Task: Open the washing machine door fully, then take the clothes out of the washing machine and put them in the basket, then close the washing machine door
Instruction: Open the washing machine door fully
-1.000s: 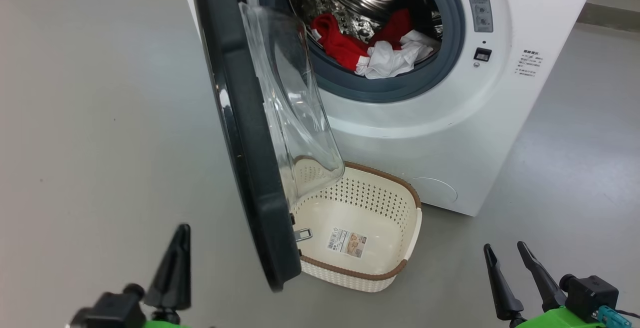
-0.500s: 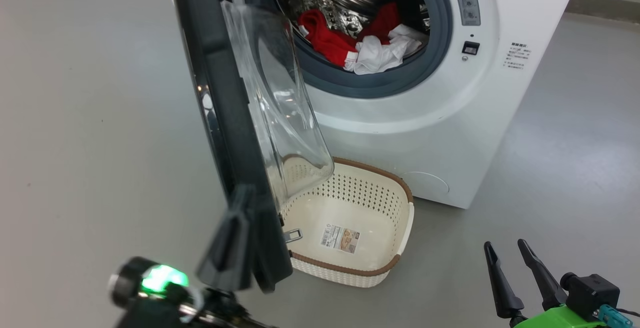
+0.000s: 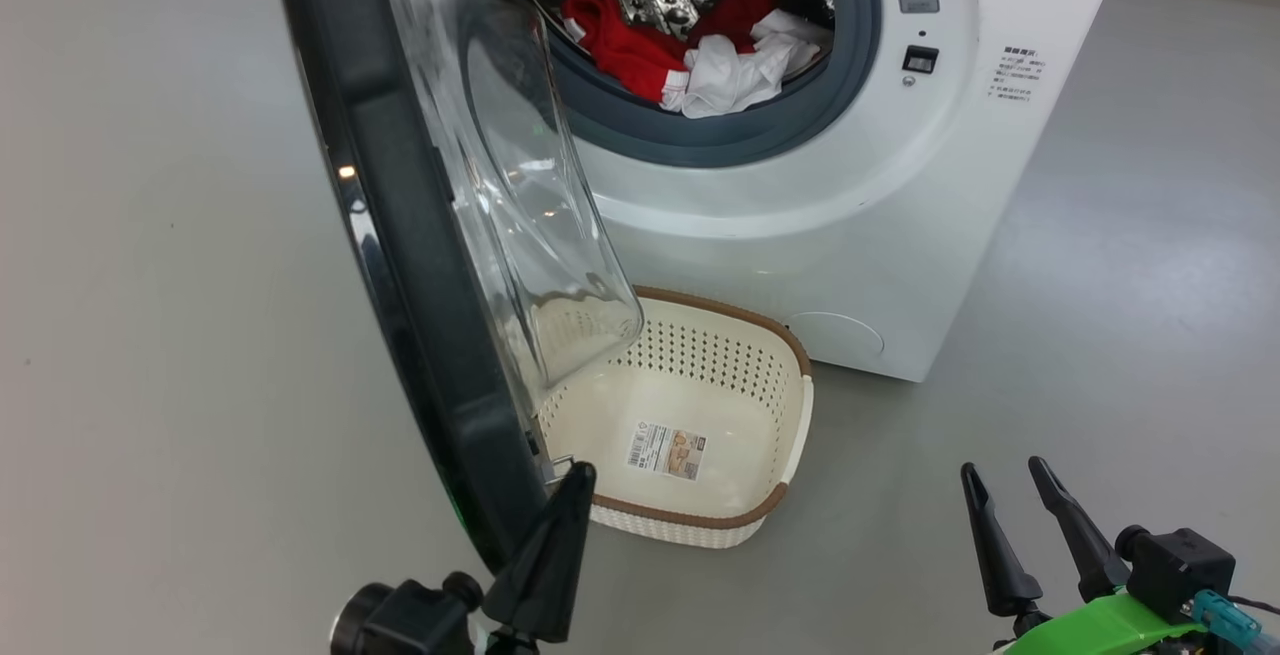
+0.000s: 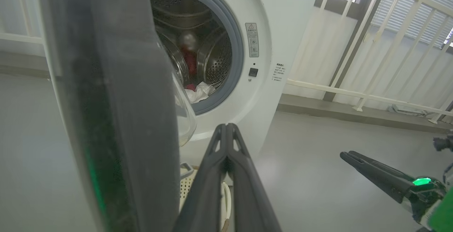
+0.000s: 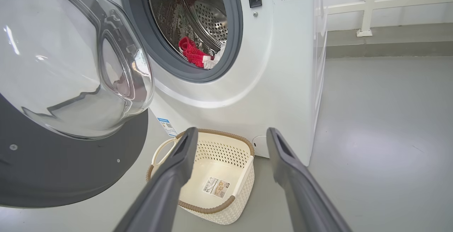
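Risk: left gripper (image 3: 568, 510), fingers pressed together, empty, sat at 6 o'clock of round black-rimmed glass door (image 3: 400, 235); it might slip, leaving door above cream perforated basket (image 3: 792, 430). Right gripper (image 3: 1003, 480) gaped wide, empty. Red/white clothes (image 3: 650, 55) lay inside white front-loader (image 3: 800, 235).

Grey label (image 4: 252, 40) on the washing machine (image 4: 269, 97): warning triangle — its print and the basket (image 3: 735, 311) sticker (image 3: 666, 449) unreadable

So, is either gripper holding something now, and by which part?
Nothing is held. The left gripper is shut empty beside the lower edge of the washing machine door; the right gripper is open and empty.
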Motion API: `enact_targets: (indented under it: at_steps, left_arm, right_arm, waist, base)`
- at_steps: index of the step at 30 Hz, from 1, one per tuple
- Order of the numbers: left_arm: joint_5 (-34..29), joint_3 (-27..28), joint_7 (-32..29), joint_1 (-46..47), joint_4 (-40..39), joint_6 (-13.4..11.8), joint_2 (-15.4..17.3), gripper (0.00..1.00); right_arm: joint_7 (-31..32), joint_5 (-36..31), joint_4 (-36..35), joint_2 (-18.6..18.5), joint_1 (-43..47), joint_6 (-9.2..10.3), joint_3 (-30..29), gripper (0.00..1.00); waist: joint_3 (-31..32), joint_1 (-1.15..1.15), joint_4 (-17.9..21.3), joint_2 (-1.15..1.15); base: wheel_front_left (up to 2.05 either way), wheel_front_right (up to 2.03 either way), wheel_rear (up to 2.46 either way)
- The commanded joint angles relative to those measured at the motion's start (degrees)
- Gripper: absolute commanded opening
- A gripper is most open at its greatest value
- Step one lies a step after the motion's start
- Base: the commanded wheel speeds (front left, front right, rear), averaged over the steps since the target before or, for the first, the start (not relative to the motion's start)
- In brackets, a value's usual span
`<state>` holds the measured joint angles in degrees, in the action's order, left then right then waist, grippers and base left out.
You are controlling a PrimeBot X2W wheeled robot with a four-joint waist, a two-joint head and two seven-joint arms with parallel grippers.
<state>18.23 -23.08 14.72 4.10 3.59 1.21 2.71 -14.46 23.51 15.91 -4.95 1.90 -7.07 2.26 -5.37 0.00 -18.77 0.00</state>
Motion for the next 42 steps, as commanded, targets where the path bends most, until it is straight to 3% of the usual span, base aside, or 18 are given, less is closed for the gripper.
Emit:
enact_targets:
  at_steps: [1,19,42]
  left_arm:
    - [0.29,2.21,0.28,2.53,-0.6,-0.52,0.17,0.0]
    - [-0.45,12.02,0.28,1.07,2.93,-1.67,0.17,0.0]
    - [-6.93,37.0,0.28,4.11,6.93,1.03,1.49,0.0]
  right_arm:
    - [-0.53,-0.73,-1.55,-0.69,-2.12,-0.42,1.06,1.0]
    - [-0.53,-0.82,-1.51,-0.3,-2.21,-0.42,0.75,1.0]
    - [-0.53,-1.13,-1.94,-1.42,-3.72,-0.42,1.29,1.0]
  waist:
    - [-0.27,0.0,0.08,0.0]
    - [-0.2,0.0,-1.35,0.0]
    - [-3.82,0.0,-0.88,0.0]
  base:
    - [0.0,0.0,0.0]
    - [0.0,0.0,0.0]
    - [0.0,0.0,0.0]
